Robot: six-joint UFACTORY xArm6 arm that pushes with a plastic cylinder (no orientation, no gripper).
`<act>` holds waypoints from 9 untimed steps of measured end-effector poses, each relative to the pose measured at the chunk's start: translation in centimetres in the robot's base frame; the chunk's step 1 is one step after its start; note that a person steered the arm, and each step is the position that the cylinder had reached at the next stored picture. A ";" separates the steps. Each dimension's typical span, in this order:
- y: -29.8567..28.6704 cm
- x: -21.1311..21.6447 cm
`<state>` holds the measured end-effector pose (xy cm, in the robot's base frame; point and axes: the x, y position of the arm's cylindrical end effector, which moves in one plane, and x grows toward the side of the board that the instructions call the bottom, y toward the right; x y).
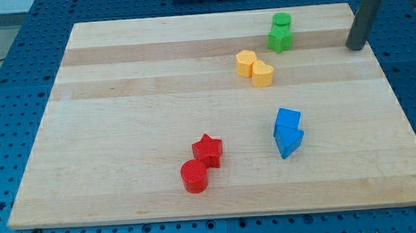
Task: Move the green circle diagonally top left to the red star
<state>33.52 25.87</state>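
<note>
While the green circle waits, my tip stands off at three o'clock

My tip (356, 47) is a bare rod touching no block, well apart from the green circle (281, 20), which sits at the board's (123, 135) top, touching a green star (279, 38) at six o'clock. Far toward seven o'clock, the red star (207, 150) touches a red circle (194, 176)

Dark rod upright at the view's top right — my tip (356, 48) down.

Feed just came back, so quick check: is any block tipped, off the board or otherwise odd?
Nothing stands out. The four colour pairs sit on the board, including the green circle and red star. My tip rests apart, to the view's right of the green pair.
</note>
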 end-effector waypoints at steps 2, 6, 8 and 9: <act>-1.4 4.6; -0.2 -1.3; 1.9 -1.1; 2.8 -5.2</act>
<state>28.33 28.72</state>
